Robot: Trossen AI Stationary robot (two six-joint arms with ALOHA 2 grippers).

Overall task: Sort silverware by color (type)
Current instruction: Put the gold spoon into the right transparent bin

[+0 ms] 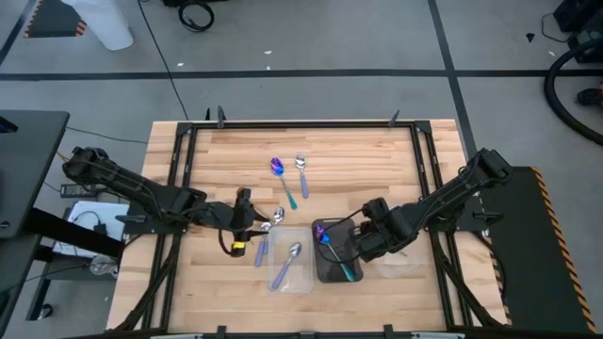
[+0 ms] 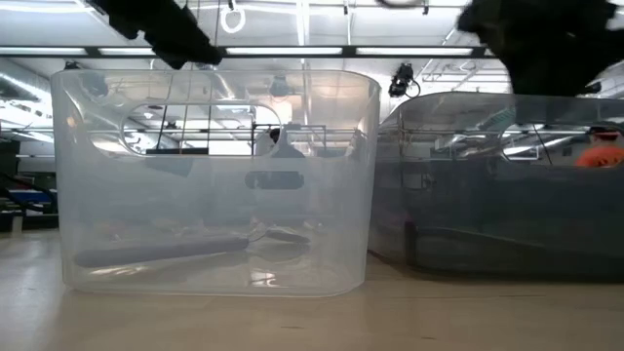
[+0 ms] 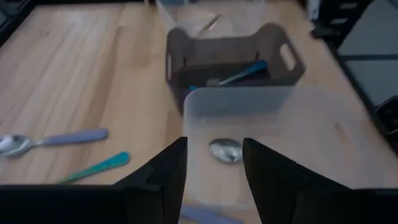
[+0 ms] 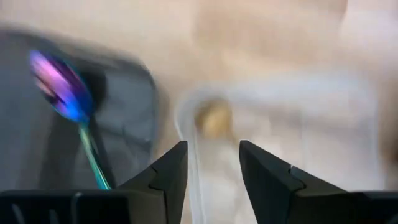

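No writing shows on the dark tray.

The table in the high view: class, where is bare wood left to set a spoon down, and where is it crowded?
Bare wood runs along the table's far edge and its left part, beyond the two loose spoons. The near middle is crowded: left gripper, clear tray, dark tray and right gripper sit close together.
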